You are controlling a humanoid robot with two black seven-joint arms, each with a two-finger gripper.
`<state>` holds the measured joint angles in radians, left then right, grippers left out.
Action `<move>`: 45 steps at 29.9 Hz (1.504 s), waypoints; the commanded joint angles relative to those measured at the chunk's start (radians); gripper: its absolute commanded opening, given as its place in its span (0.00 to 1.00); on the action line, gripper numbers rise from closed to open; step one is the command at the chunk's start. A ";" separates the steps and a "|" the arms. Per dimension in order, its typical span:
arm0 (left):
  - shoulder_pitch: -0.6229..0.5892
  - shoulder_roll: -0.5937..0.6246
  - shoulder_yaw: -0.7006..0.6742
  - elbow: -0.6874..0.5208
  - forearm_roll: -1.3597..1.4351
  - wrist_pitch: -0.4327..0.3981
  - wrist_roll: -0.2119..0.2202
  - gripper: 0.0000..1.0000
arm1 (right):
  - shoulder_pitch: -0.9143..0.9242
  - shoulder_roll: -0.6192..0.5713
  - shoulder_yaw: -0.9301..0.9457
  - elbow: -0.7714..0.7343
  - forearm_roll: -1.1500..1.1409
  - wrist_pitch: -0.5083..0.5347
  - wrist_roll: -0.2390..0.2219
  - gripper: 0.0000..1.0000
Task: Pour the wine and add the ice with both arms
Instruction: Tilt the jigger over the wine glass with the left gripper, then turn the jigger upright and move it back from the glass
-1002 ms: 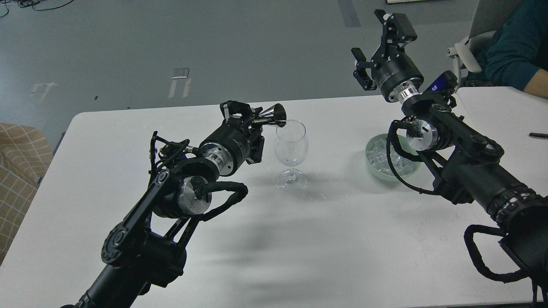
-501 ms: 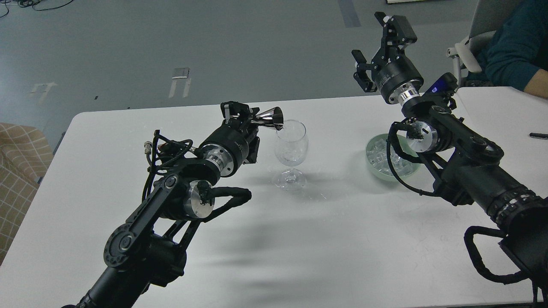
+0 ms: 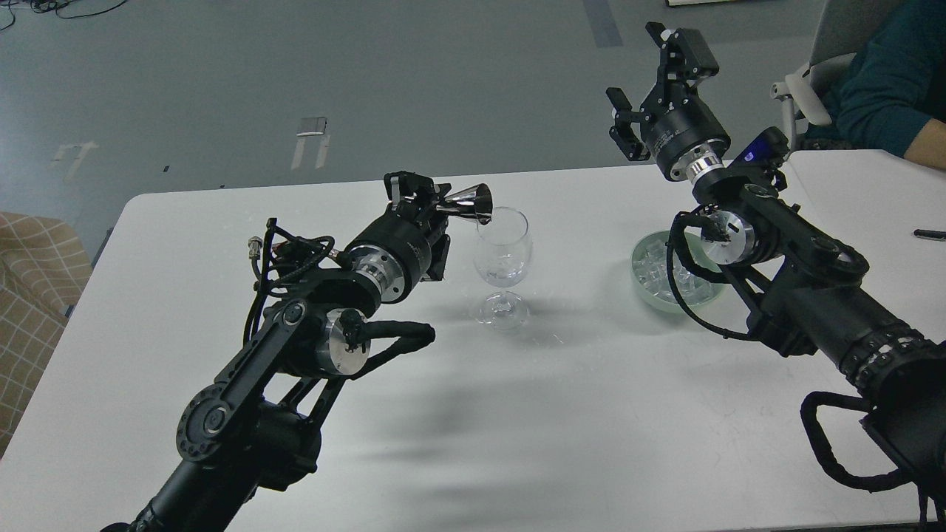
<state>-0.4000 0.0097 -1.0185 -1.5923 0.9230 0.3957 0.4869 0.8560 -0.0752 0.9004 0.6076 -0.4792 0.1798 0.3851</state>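
Note:
My left gripper is shut on a shiny metal jigger. The jigger is tipped on its side with its mouth at the left rim of a clear wine glass standing upright mid-table. The wine is too clear to make out. A pale green bowl right of the glass holds several clear ice cubes; my right arm partly hides it. My right gripper is open and empty, raised high above the table's far edge, behind the bowl.
The white table spreads toward me. A person's teal-sleeved arm rests at the far right corner by a white chair. A black pen lies at the right edge. A beige checked seat stands at left.
The left arm has shifted slightly, keeping the jigger tipped at the glass rim. The right arm has barely moved.

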 commanded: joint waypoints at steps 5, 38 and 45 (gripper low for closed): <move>-0.025 0.022 0.000 -0.006 0.028 0.000 0.002 0.00 | 0.000 0.000 0.000 0.000 -0.001 0.000 0.000 1.00; -0.102 0.113 0.129 -0.057 0.178 -0.002 0.002 0.00 | 0.000 0.000 0.000 0.000 -0.001 0.000 0.000 1.00; -0.112 0.108 0.107 -0.064 0.151 0.002 0.002 0.01 | -0.002 0.002 0.000 0.000 -0.001 0.001 0.000 1.00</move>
<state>-0.5132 0.1238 -0.8933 -1.6565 1.0982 0.3944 0.4887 0.8545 -0.0736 0.9005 0.6070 -0.4802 0.1800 0.3850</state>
